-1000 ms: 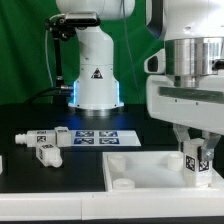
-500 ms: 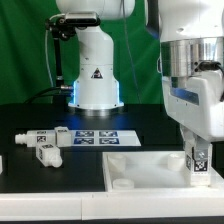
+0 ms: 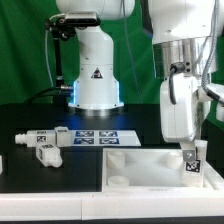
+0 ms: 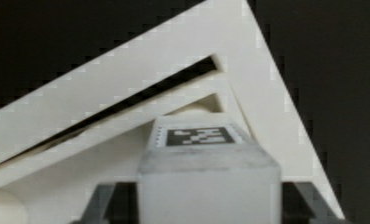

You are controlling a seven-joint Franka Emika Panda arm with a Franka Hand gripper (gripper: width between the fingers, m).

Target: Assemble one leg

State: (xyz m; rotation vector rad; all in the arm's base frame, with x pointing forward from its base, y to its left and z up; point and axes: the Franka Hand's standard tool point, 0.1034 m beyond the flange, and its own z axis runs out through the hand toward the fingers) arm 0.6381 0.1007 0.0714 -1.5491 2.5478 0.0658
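**Leg upright in the gripper, over the panel's corner**

Exterior view: the gripper (image 3: 190,150) clasps the leg (image 3: 190,163), long axis vertical, directly below it at the white panel (image 3: 140,168) near the exterior view's right.

Wrist view: the leg (image 4: 200,160) sits between the jaws, pointing at the panel (image 4: 129,90).

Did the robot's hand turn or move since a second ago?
Yes. The gripper, shut on the leg, has swung round, judged against the white panel, which stayed put.
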